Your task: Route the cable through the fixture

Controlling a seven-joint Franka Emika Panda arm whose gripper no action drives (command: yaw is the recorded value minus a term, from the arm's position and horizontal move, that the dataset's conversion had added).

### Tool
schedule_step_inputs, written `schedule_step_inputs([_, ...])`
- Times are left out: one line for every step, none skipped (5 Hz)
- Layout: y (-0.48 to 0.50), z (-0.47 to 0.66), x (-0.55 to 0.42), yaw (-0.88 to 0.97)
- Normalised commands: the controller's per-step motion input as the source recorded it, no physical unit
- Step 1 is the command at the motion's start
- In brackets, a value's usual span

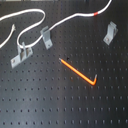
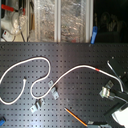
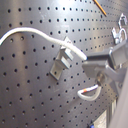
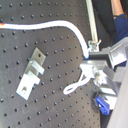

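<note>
- Tool (image 4: pixel 94 64) pressed together on the cable (image 4: pixel 60 24), pinching it near one end; a short loop of slack hangs just past the fingers (image 4: pixel 102 56) in the second wrist view.
- Rest of the cable runs away from the tool in long curves over the black pegboard bench (image 1: pixel 60 100); the red tape band (image 1: pixel 95 14) sits on the stretch nearest the tool.
- Fixture (image 4: pixel 31 72) stands upright on the bench just beside the tool, forked top up.
- First wrist view: cable crosses in front of the fixture top; second wrist view: cable clear of it, off to one side. Cannot tell if it touches the slot.
- First exterior view: cable passes beyond the fixture (image 1: pixel 110 34), apart from it.
- Another small grey clip (image 1: pixel 46 36) farther from the tool, cable curving beside it.
- Wide two-post clip (image 1: pixel 21 54) farthest from the tool.
- Orange bent rod (image 1: pixel 80 72) lies flat on the bench, well apart from the tool and cable.
</note>
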Motion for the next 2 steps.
schedule_step_inputs([-0.01, 0.0, -0.016, 0.0])
schedule_step_inputs([0.074, 0.03, 0.065, 0.0])
